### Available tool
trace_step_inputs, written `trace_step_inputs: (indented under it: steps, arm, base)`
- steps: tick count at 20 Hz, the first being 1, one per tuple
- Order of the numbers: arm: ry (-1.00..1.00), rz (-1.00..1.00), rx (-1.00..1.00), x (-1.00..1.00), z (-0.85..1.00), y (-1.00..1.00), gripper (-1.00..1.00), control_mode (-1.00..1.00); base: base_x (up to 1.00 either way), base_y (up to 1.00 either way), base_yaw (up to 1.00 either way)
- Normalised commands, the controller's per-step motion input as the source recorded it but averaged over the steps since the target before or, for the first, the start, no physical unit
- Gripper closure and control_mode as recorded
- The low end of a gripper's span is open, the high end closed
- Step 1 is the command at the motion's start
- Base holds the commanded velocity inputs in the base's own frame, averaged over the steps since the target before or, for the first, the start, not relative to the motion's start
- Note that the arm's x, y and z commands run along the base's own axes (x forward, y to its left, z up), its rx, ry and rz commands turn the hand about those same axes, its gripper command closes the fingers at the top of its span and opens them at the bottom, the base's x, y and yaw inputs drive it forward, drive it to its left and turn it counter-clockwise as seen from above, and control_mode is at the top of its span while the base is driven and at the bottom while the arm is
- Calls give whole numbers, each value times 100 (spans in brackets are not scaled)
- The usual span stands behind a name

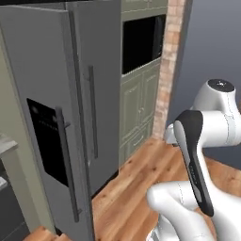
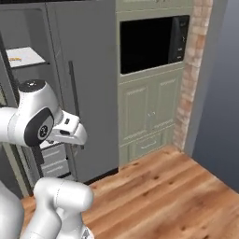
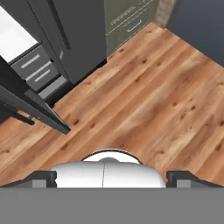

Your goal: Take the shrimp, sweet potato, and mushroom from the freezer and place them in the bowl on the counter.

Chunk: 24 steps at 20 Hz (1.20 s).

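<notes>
At the left of the right base view, the tall dark grey freezer [image 2: 84,93] stands with one door swung open, and a thin curved orange shrimp [image 2: 15,59] lies on its upper white shelf [image 2: 25,57]. It looks light, slick and easily crushed, best pinched gently across its thickest middle. Over the wooden floor [image 3: 144,87], the white arm's gripper [image 3: 111,177] points down with its jaws spread wide, holding nothing.
</notes>
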Motion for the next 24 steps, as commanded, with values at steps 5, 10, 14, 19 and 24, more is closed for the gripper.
trace_step_inputs:
  steps: [5,10,14,19,24]
  arm:
    - [0,0,0,0,0,0,-100,100]
    - [0,0,0,0,0,0,-100,100]
    - [0,0,0,0,0,0,-100,100]
    - [0,0,0,0,0,0,-100,100]
    - [0,0,0,0,0,0,-100,100]
  base:
    - [37,-77,63]
    - [52,-65,59]
    - [59,-50,50]
    - [70,-32,45]
    - [64,21,20]
